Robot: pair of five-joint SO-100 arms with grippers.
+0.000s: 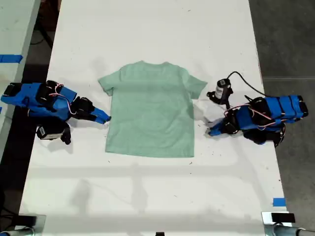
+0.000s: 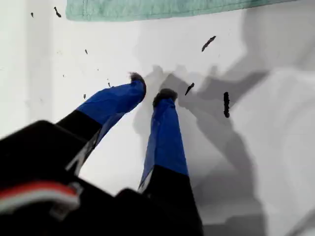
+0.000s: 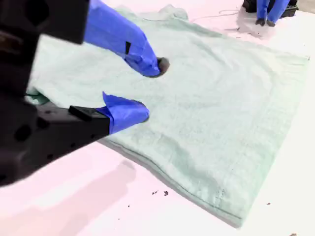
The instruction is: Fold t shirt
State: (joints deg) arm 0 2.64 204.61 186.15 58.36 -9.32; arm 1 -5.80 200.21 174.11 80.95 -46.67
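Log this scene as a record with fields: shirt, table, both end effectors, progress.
t-shirt: pale green, spread flat, unfolded, neck toward the exterior view's top
table: white
my first end effector: slightly open, empty, over bare table, exterior view's right of the shirt
my second end effector: open, empty, at the shirt's edge on the exterior view's left
progress: no fold yet

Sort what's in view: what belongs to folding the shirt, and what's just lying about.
Job: t shirt; my first gripper; my second gripper.
Lying about: blue tape; black specks on the table.
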